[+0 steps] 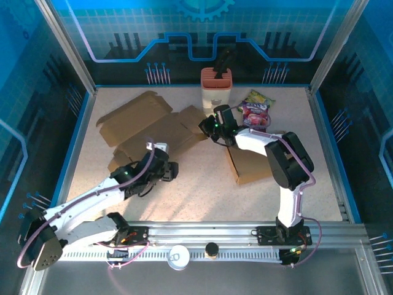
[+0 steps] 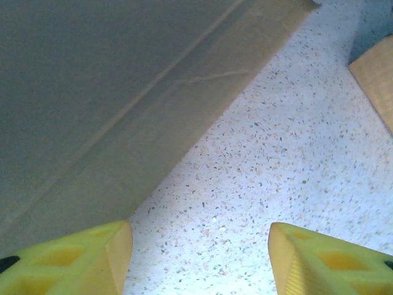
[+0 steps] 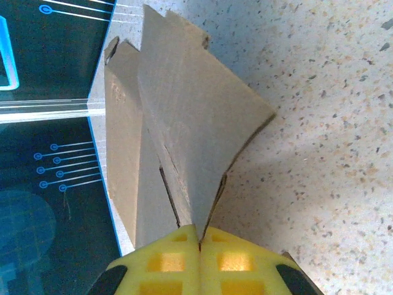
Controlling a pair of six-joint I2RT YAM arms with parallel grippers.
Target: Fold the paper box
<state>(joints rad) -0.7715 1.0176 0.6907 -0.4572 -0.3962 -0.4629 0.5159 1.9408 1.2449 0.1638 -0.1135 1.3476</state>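
Note:
The paper box [image 1: 153, 126] is a flattened brown cardboard sheet lying left of the table's centre. My right gripper [image 1: 212, 128] is at its right end. In the right wrist view, that gripper [image 3: 199, 239] is shut on the edge of a raised cardboard flap [image 3: 190, 123]. My left gripper [image 1: 169, 171] hovers beside the sheet's near edge. In the left wrist view, its yellow fingers [image 2: 92, 261] stand apart, and only speckled tabletop lies in the left gripper's [image 2: 199, 258] gap. The cardboard [image 2: 110, 92] runs just past the left finger.
A second cardboard piece [image 1: 252, 165] lies under the right arm, and its corner [image 2: 376, 80] shows in the left wrist view. An orange-topped container [image 1: 216, 86] and snack packets [image 1: 256, 107] stand at the back. Blue walls [image 1: 80, 123] enclose the table.

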